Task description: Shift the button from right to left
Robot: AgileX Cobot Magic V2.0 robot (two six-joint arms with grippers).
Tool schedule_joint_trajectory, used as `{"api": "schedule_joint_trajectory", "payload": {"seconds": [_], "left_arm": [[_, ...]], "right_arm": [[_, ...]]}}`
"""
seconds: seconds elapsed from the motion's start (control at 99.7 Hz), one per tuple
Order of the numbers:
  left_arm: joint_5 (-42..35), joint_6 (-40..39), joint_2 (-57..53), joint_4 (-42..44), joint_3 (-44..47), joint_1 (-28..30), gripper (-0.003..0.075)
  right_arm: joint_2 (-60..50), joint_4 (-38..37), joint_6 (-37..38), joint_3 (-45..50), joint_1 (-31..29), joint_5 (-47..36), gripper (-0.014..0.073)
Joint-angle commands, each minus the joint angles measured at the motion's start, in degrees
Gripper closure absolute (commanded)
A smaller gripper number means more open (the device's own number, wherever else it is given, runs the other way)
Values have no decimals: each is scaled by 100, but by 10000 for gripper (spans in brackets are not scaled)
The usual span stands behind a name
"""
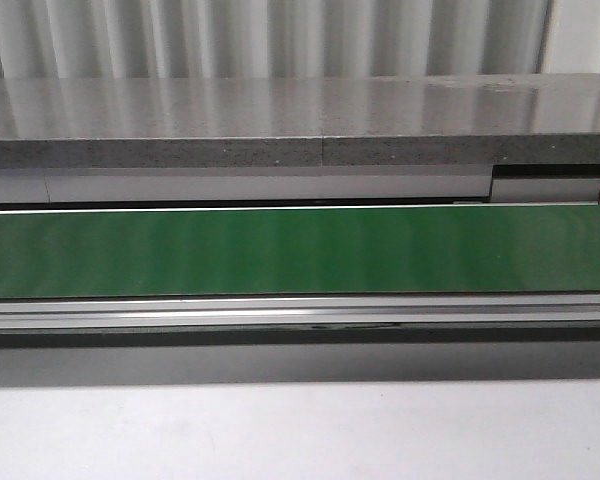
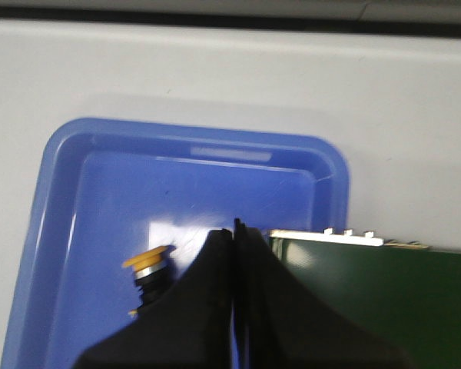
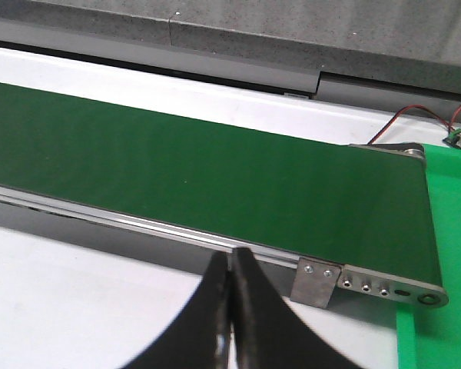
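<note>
From the front we see only the green conveyor belt (image 1: 300, 250) running across the view, with its metal rail (image 1: 300, 315) along the near edge, a grey stone-like ledge (image 1: 300, 150) behind it and a pale table surface (image 1: 300, 430) in front; neither arm shows here, and neither does the button. Through the left wrist camera we look down on a blue tray (image 2: 69, 177) resting on the pale table, and inside it lies the button (image 2: 147, 265), its orange-yellow cap tipped over to one side with the black collar below it, so it lies rather than stands. The left gripper (image 2: 236, 231) hangs above the tray with its two black fingers pressed together and nothing between them; the button sits below the fingers, partly hidden by them, and they do not touch it. A green board (image 2: 384, 300) with a white strip along its edge lies beside the gripper, over the tray's corner. Through the right wrist camera we see the right gripper (image 3: 231, 257), its fingers likewise closed on nothing, poised over the pale table just in front of the belt's end, near a small metal bracket (image 3: 316, 280) on the rail. Red and black wires (image 3: 415, 115) run beyond the belt's roller end.
</note>
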Motion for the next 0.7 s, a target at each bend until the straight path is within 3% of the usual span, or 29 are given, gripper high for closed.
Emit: {"api": "schedule_joint_trajectory", "payload": {"seconds": [0.0, 0.391, 0.692], "left_arm": [[-323, -127, -488, -200, -137, -202, 740], [-699, -526, -879, -579, -137, -1469, 740], [-902, -1255, -879, 337, -137, -2371, 740]], "right_arm": [[55, 53, -70, -139, -14, -416, 662], [55, 53, -70, -139, -14, -416, 662], [55, 53, -70, -139, -14, -416, 662]]}}
